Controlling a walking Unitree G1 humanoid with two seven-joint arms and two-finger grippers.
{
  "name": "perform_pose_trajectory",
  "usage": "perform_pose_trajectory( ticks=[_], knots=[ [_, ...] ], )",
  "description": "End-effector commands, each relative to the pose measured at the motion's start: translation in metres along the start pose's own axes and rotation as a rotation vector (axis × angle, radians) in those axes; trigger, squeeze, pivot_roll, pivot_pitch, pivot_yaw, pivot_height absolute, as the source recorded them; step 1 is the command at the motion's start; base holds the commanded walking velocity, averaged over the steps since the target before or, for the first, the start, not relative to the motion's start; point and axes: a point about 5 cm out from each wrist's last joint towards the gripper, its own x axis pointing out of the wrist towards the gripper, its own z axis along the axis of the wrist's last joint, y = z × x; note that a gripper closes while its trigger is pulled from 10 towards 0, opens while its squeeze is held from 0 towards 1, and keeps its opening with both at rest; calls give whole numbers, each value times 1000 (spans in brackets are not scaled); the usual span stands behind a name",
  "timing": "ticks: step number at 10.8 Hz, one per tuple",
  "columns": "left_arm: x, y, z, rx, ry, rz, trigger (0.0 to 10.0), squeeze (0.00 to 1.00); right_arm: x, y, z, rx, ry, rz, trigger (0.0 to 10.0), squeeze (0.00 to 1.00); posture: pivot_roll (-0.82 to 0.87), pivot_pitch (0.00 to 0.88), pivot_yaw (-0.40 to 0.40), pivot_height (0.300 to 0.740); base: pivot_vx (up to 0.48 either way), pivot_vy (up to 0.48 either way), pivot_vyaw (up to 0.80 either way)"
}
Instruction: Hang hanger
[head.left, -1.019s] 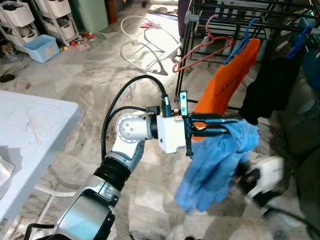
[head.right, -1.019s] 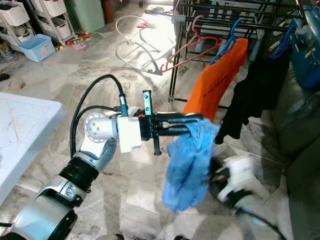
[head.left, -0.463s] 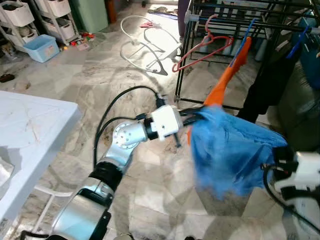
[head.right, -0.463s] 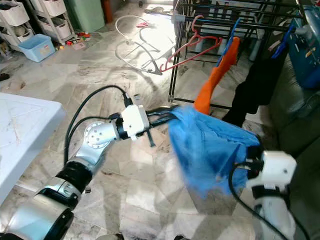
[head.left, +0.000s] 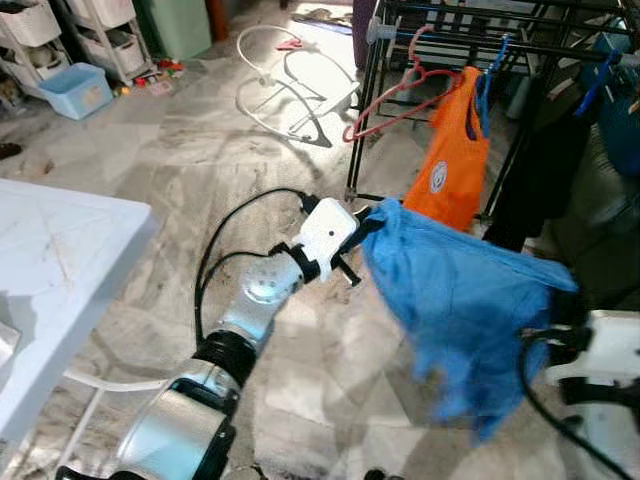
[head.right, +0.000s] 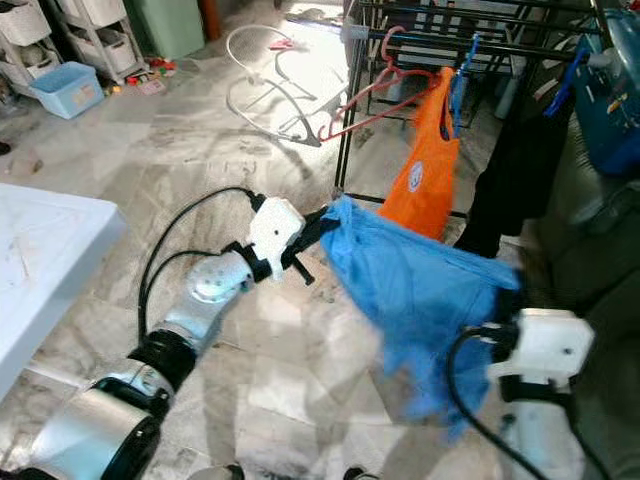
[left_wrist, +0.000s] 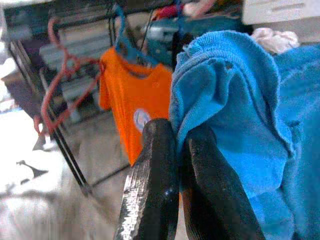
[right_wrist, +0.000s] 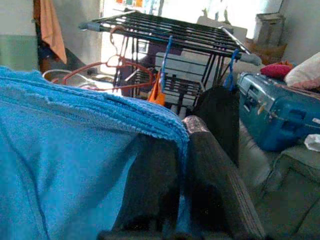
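Observation:
A blue garment (head.left: 460, 300) is stretched out in the air between my two grippers, in front of the black drying rack (head.left: 450, 20). My left gripper (head.left: 368, 218) is shut on its upper corner (left_wrist: 220, 75), close to the rack's near leg. My right gripper (head.right: 508, 298) is shut on the opposite edge (right_wrist: 100, 107), lower and to the right. On the rack hang an empty red hanger (head.left: 400, 95), an orange shirt (head.left: 452, 160) on a blue hanger (head.left: 487, 70), and a black garment (head.left: 545, 160).
A white table (head.left: 50, 260) stands at my left. White tubing (head.left: 280, 85) lies on the marble floor beyond, with a blue bin (head.left: 70, 88) and storage drawers (head.left: 100, 30) at the back left. A blue suitcase (head.right: 615, 100) sits on a grey sofa at the right.
The blue garment hung bunched from my left gripper; now my right gripper has taken its other edge and it is spread wide. My left gripper moved toward the rack. The orange shirt has swung round.

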Motion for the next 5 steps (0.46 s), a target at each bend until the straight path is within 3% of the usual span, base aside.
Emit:
perform_pose_trajectory(
  ticks=[1,3,5],
  knots=[
    [-5,13,-6,-61,41,99,10000,0,-3,-7,6,-16,-17,-50,0,0,73,159,-23,740,0,0,0],
    [-1,12,-10,-184,76,158,10000,0,-3,1,2,-3,-2,-34,0,0,75,157,-28,740,0,0,0],
    [0,6,-10,-211,65,135,10000,0,-1,3,3,-3,-1,-29,0,0,77,157,-30,740,0,0,0]
  ],
)
